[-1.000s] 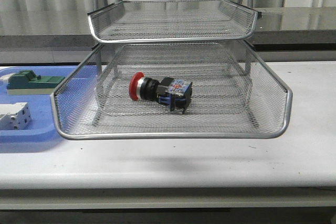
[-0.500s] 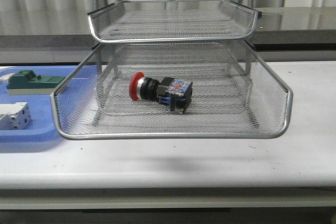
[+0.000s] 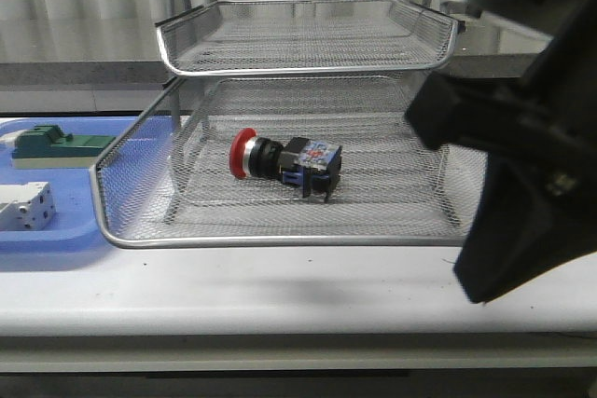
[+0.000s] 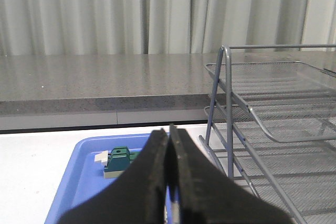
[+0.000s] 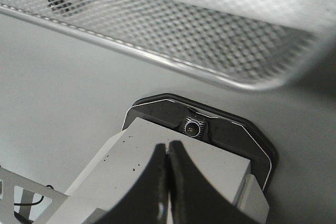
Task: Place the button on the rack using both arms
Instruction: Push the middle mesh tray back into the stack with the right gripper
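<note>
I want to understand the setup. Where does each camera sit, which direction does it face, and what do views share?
Front: faces forward over the table at the rack holding the button; right arm blocks the right side.
Left wrist: looks past the shut left gripper at tray and rack side.
Right wrist: shut right gripper, rack mesh, camera stand.
All three show the rack.

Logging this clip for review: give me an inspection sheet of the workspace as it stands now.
Surface: white table, bare in front of the rack.
Job's things: button lies on its side in the pulled-out tier of the wire rack.
Clutter: blue tray holding green block and white terminal block.
Grippers: left gripper shut, empty; right gripper shut, empty.
Cables: thin black one by the metal bracket in the right wrist view.
Surroundings: grey counter, curtains.
</note>
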Motion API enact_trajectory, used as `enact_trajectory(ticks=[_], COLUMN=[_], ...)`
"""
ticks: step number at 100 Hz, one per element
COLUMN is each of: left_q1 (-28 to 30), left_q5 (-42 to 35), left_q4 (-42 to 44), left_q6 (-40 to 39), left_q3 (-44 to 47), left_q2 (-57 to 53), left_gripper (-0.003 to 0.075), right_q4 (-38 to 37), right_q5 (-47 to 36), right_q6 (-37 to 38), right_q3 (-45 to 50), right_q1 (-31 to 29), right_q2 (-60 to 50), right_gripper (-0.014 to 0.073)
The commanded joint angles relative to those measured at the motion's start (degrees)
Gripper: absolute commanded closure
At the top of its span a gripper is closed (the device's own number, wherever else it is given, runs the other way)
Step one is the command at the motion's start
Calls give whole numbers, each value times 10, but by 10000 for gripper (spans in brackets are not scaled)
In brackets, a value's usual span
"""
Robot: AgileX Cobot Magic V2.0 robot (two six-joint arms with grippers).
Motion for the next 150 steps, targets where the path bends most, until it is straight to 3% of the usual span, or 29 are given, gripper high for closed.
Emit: enact_trajectory(ticks=[1,27,58,113,150], left_q1=[1,1,1,1,1], left_q5=[-39,-39,-39,-38,-38], left_q4=[-8,-8,-8,-8,-8], left_q6=[-4,-4,-4,-4,-4], left_q3=[-15,-15,-15,-15,-15], left_q2=[5,5,5,5,5], left_gripper=[741,741,741,741,741], right_q4=[12,12,-54,-162,-166], right_q5=[-62,-157,-206,-198,-153], right_q6=[-7,-7,-7,-7,-7], right_q3=[-19,-21,-50,-238,-262], right_q1=[27,85,82,-56,-61], right_q2=[19,91,124,253,246], right_gripper=[701,692,692,692,692])
